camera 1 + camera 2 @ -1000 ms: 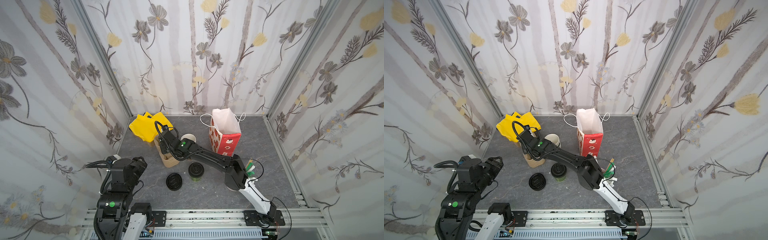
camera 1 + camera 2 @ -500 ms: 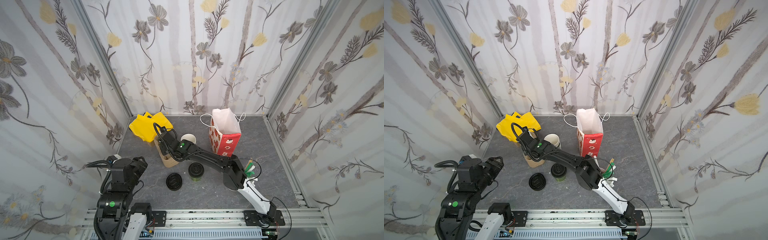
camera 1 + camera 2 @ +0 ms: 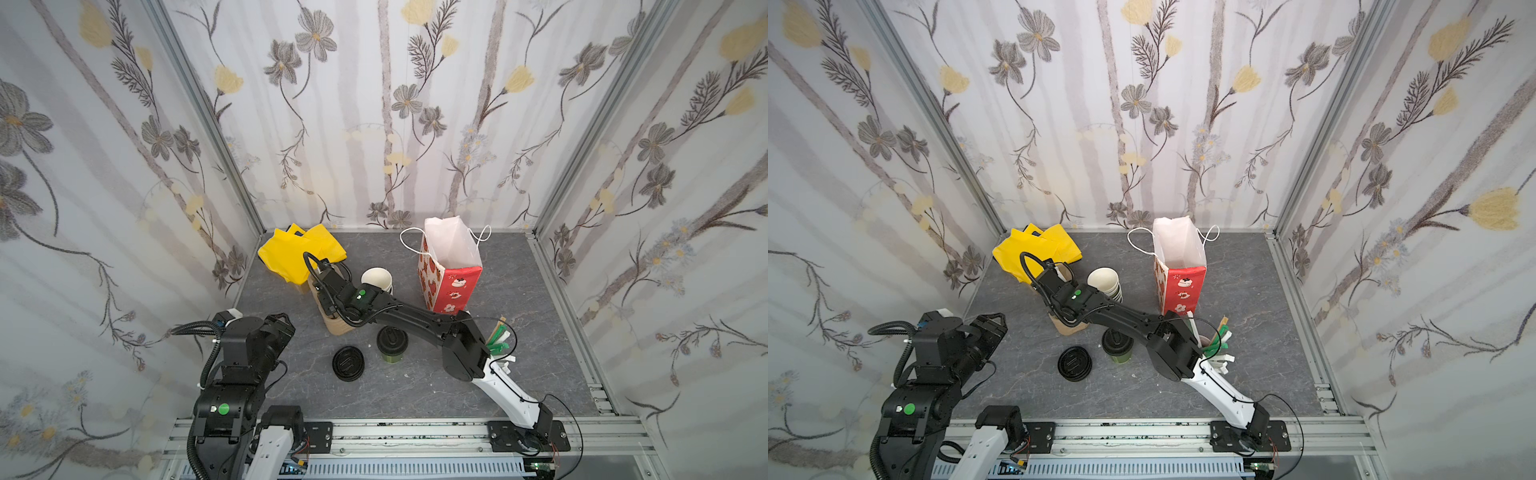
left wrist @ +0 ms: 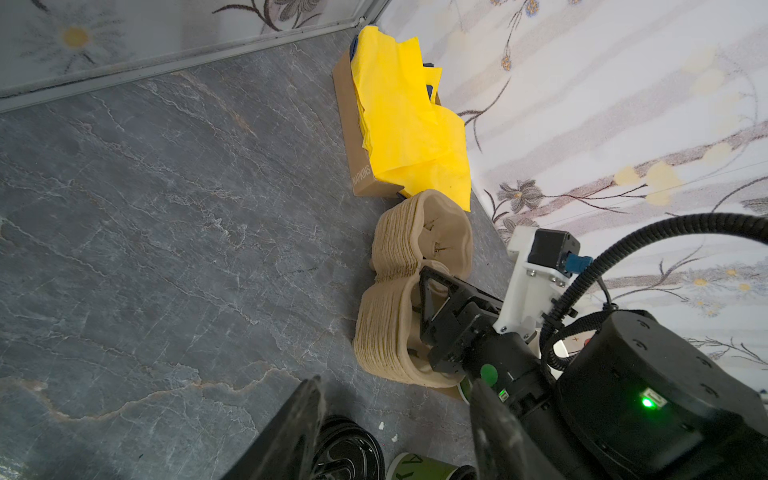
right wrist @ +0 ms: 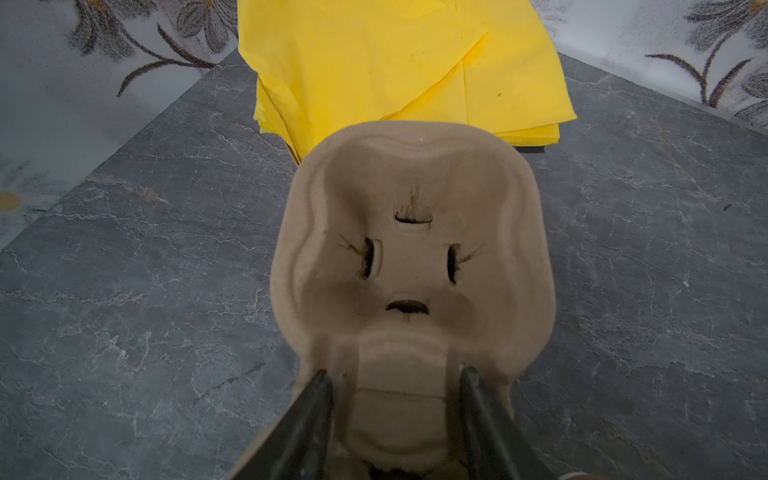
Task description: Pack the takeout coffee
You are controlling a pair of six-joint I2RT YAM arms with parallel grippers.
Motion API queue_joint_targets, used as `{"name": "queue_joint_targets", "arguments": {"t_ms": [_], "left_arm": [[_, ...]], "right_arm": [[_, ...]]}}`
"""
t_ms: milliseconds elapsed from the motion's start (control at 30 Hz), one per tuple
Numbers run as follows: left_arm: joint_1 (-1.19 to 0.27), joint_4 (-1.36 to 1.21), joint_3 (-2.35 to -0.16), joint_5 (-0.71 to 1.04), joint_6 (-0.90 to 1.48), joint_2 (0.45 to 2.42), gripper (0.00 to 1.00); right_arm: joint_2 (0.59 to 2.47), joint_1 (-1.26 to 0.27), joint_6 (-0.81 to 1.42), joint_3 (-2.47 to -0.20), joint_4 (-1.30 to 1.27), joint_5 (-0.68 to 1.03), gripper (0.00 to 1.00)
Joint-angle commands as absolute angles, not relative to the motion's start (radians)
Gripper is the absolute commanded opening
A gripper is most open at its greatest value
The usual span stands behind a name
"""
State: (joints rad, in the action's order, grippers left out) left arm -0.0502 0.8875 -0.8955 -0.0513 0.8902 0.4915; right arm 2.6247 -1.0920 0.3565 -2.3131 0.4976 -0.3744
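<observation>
The takeout coffee [image 3: 391, 345] [image 3: 1118, 347], an olive-green cup with a black sip lid, stands upright near the table's middle, touched by neither gripper. Its side also shows in the left wrist view [image 4: 419, 467]. My right gripper [image 5: 395, 376] reaches across to the left, onto a stack of brown pulp cup carriers [image 3: 338, 326] [image 5: 411, 257]. It is open, its fingers astride the top carrier's middle ridge. My left gripper [image 4: 395, 432] hangs open and empty at the front left, back from the cup.
A pile of loose black lids [image 3: 349, 363] lies left of the coffee. Nested lidless cups [image 3: 376, 279] stand behind the right arm. A red paper bag [image 3: 451, 266] stands open at the back right. Yellow napkins [image 3: 301, 253] fill the back left corner. A cup of green stirrers [image 3: 498, 336] stands at the right elbow.
The right gripper has crept a little further left over the carrier stack and its jaws have narrowed slightly. The left arm has not moved.
</observation>
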Motion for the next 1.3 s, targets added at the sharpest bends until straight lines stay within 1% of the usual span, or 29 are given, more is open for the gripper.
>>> {"name": "queue_joint_targets", "arguments": {"t_ms": [0,133,333,567,833,1267], "left_arm": [[-0.049,0.887,-0.902,-0.057,0.887,0.490,0.59],[-0.048,0.887,-0.901,-0.056,0.887,0.489,0.59],[-0.049,0.887,-0.900,-0.059,0.884,0.486,0.59],[-0.049,0.888,-0.899,-0.061,0.884,0.485,0.59],[-0.049,0.888,-0.899,-0.065,0.887,0.485,0.59],[-0.049,0.887,-0.897,-0.066,0.890,0.491,0.59]], "right_arm": [[2.634,-1.097,0.338,-2.319,0.494,-0.437,0.50],[2.642,-1.097,0.346,-2.319,0.491,-0.441,0.50],[2.656,-1.095,0.372,-2.319,0.486,-0.423,0.44],[2.641,-1.095,0.375,-2.319,0.485,-0.418,0.35],[2.582,-1.095,0.379,-2.319,0.470,-0.423,0.20],[2.520,-1.097,0.387,-2.319,0.447,-0.401,0.18]]}}
